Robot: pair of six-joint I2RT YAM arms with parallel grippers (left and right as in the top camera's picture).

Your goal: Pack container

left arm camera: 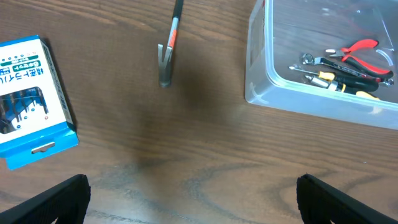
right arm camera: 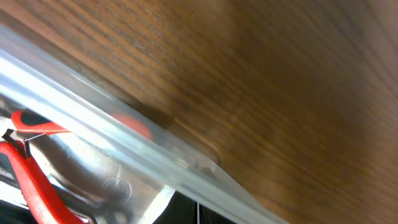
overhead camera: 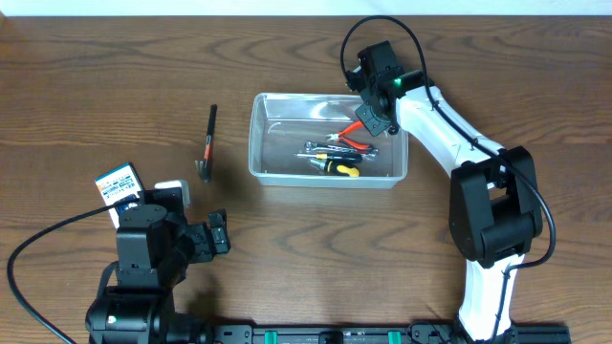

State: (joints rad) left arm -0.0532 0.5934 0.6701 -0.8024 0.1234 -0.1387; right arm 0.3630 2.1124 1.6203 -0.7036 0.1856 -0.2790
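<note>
The clear plastic container [overhead camera: 325, 180] stands mid-table and holds red-handled pliers [overhead camera: 352, 140], a yellow-and-black screwdriver [overhead camera: 339, 168] and a metal wrench [overhead camera: 320, 148]. My right gripper [overhead camera: 375, 119] hangs over the container's far right part, fingers shut with nothing seen between them. In the right wrist view the gripper [right arm camera: 199, 214] shows behind the container's wall [right arm camera: 124, 134], with the pliers [right arm camera: 37, 180] at left. My left gripper [overhead camera: 215, 234] is open and empty near the front left. The left wrist view shows its fingers [left arm camera: 193, 193] wide apart, and the container [left arm camera: 261, 87] at upper right.
A black-handled tool with a grey forked head [overhead camera: 208, 143] lies on the table left of the container; it also shows in the left wrist view [left arm camera: 169, 46]. A blue-and-white card packet [overhead camera: 120, 183] lies at far left, seen too in the left wrist view [left arm camera: 28, 102].
</note>
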